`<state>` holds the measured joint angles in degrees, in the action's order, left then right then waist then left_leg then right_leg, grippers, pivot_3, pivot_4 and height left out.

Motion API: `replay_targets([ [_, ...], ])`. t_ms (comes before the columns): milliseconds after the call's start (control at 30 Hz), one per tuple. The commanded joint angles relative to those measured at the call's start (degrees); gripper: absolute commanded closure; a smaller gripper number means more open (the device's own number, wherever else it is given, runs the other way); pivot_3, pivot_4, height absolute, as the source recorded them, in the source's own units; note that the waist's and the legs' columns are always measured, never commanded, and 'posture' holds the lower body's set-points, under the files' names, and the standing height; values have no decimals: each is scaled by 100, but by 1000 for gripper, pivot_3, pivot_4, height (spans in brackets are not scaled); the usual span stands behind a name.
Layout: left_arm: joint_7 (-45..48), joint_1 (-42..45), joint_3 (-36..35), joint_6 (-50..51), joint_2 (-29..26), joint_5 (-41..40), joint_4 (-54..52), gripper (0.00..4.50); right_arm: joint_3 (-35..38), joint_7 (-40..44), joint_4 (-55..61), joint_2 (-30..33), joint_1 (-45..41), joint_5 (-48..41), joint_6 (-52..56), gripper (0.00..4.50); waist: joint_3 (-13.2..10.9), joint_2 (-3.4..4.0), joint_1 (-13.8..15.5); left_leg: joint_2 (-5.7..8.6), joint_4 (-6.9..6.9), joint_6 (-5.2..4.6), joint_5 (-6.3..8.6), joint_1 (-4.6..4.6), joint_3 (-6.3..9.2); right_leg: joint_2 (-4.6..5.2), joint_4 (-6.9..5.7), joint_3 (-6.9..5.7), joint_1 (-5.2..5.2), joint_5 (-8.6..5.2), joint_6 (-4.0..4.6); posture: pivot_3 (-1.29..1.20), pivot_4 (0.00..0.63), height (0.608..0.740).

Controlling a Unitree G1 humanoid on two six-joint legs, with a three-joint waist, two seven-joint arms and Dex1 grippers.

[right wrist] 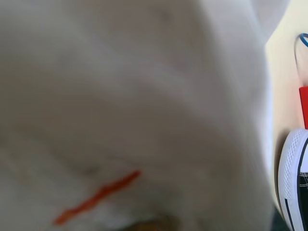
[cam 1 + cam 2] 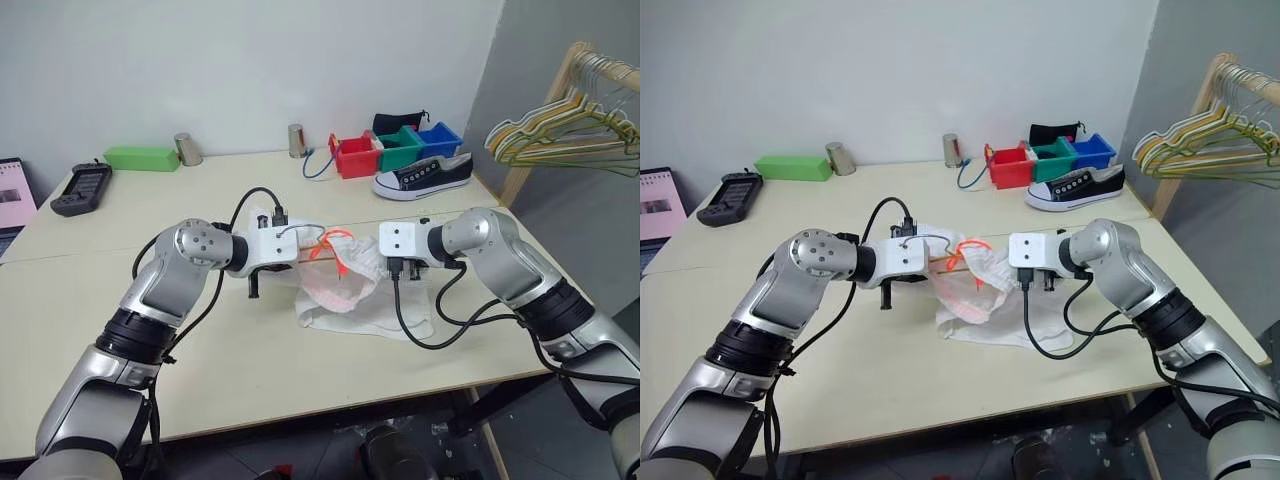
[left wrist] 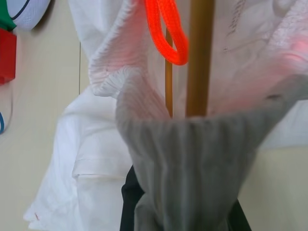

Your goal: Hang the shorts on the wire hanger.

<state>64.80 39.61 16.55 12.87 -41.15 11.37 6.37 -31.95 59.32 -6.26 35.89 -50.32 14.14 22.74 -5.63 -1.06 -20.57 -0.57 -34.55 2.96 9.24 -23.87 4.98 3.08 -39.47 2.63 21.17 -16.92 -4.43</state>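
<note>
Holding the shorts (image 2: pixel 345 280) up between our two arms, we are in the middle of the worktop (image 2: pixel 250 360). The shorts are white and bunched, with some cloth lifted and the rest lying on the worktop below. The wire hanger (image 3: pixel 199 57) is a thin gold wire that runs inside the cloth, beside an orange loop (image 3: pixel 166 29).

Our left tool (image 2: pixel 300 255) is squeezed together on the waistband of the shorts, and the hanger wire sits right there too. Our right tool (image 2: pixel 372 262) is pushed into the cloth on the right side, and we cannot tell if it is apart or together.

We think the shorts are soft and light. They will flop and slide, so a loose grip may let them fall. The thick ribbed waistband looks like the best place to hold. The hanger is thin and stiff, and it may tip if we hold it at one end. A shoe (image 2: pixel 425 176) sits far away on the right.
</note>
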Motion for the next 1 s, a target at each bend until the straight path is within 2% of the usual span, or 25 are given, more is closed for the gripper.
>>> replay_targets([
  [33, -81, 245, -109, -179, -19, -47, -54, 4500, 301, -94, 20, -69, 20, -27, -83, 4182, 0, 0, 1, 0, 0, 0, 0, 0, 0, 0, 0, 0, 0, 0, 0, -267, 34, 740],
  [67, -85, 252, -111, -198, -26, -49, -32, 4500, 328, -83, 30, -78, 30, -32, -78, 4461, 0, 0, 0, 0, 0, 0, 0, 0, 0, 0, 0, 0, 0, 0, 0, -268, 35, 740],
  [400, -108, 284, -168, -471, -95, -105, 154, 4500, 457, 41, 115, -54, 132, -54, -31, 4461, 0, 0, -1, 0, -1, 0, 0, 0, 1, 0, 0, 0, 0, 0, 0, -269, 33, 740],
  [467, -77, 287, -252, -532, -88, -225, 198, 3945, 488, 48, 169, -67, 172, -75, 7, 4500, 0, 0, -1, 0, -2, 0, 0, 0, 0, 0, -1, 0, -1, 0, 0, -268, 32, 740],
  [533, -16, 300, -313, -546, -94, -344, 213, 3731, 514, 48, 194, -72, 196, -86, 35, 4500, 0, 0, 5, 0, -3, 0, 0, 0, 2, 0, -1, -2, -1, 0, 0, -267, 29, 740],
  [1000, 231, 201, -818, -319, -445, -1099, -120, 850, 833, 86, 227, 120, 487, -198, 172, 4500, 1, -1, 7, 1, -8, 0, 0, 0, 2, 1, -4, -1, -3, 0, -1, -258, 11, 740],
])
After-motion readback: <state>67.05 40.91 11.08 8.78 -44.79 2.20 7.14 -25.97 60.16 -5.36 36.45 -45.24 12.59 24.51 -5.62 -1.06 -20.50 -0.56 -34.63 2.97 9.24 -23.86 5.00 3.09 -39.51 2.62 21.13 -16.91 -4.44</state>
